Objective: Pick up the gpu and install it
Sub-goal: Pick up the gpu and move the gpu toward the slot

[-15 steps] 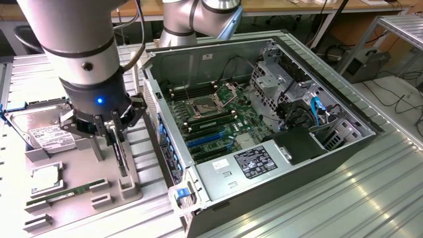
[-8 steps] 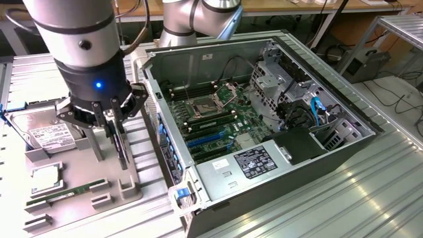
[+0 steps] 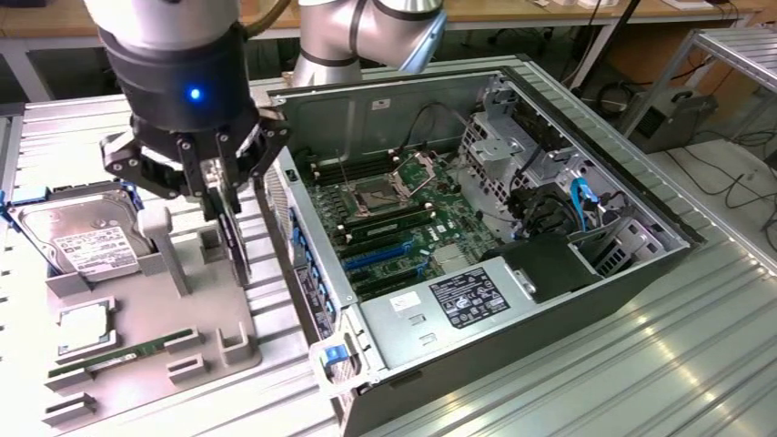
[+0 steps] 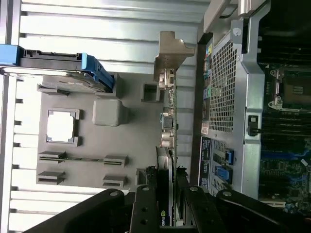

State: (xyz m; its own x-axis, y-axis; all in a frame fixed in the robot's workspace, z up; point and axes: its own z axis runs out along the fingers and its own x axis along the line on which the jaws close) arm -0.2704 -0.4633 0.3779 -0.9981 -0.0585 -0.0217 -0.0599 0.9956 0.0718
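Your fingers (image 4: 145,206), part-way apart, are clamped on the graphics card (image 3: 231,238). It stands upright over the grey holder tray (image 3: 146,328) on the worktop (image 3: 680,364), just beside the open computer case (image 3: 352,109).

Ribbed metal tabletop (image 3: 656,364), bright with glare toward the exterior view's left. Behind it, a long wooden bench (image 3: 534,13) across the back. At the exterior view's right, a grey metal frame (image 3: 729,45), a dark box (image 3: 671,118) on the pale floor (image 3: 711,164), with loose black cables (image 3: 741,187) just beside.
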